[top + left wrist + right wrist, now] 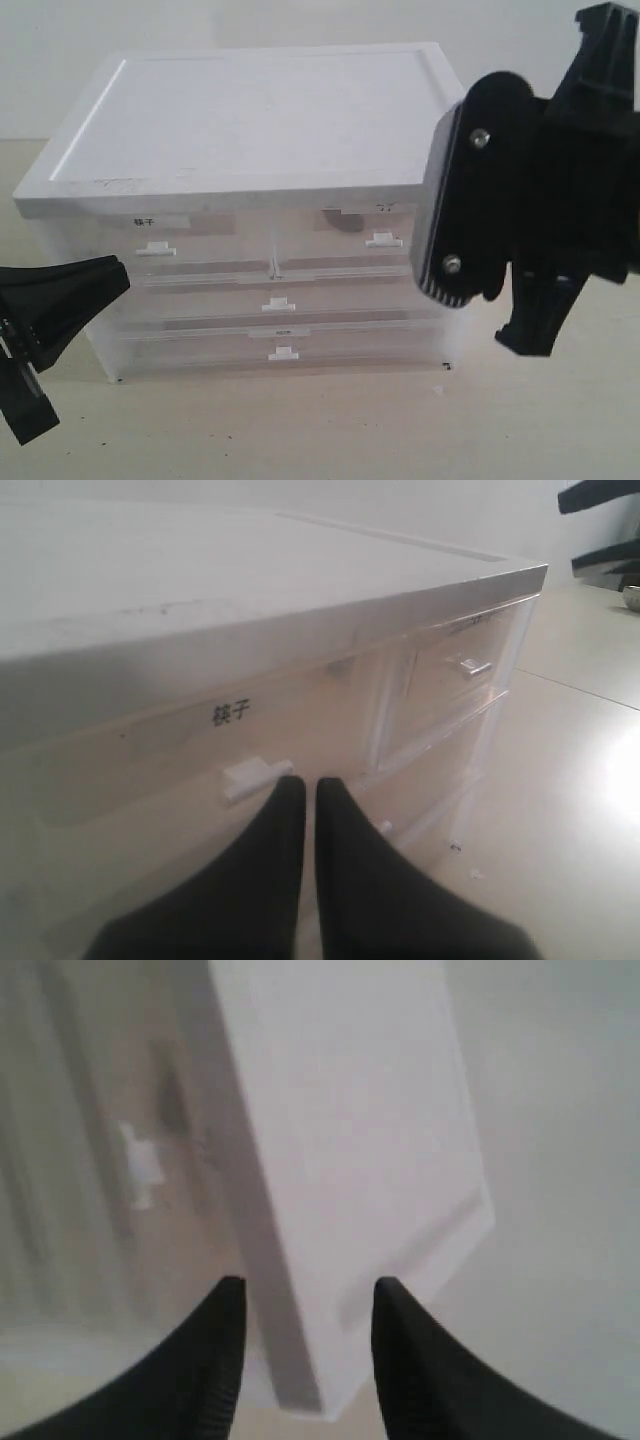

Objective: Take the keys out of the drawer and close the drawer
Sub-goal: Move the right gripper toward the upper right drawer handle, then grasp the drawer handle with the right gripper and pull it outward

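Observation:
The drawer [345, 240], the top-right half-width one with a faint short label and a white tab handle [383, 240], sits pushed in flush. It also shows in the left wrist view as the far drawer [455, 675]. The keys are hidden; I cannot make them out through the cloudy plastic. My left gripper [309, 782] is shut with nothing in it, its tips just beside the tab handle [255, 775] of the other half-width drawer, the one with the bold label [231, 714]. My right gripper [310, 1288] is open and empty, hovering by the cabinet's white top [340, 1110] at its corner.
The translucent cabinet [270, 300] has a white lid [260, 110] and full-width drawers [280, 330] below the top row. My right arm [540, 200] hides the cabinet's right side. The left gripper [112, 273] sits low at the front left. The tabletop [300, 430] is pale.

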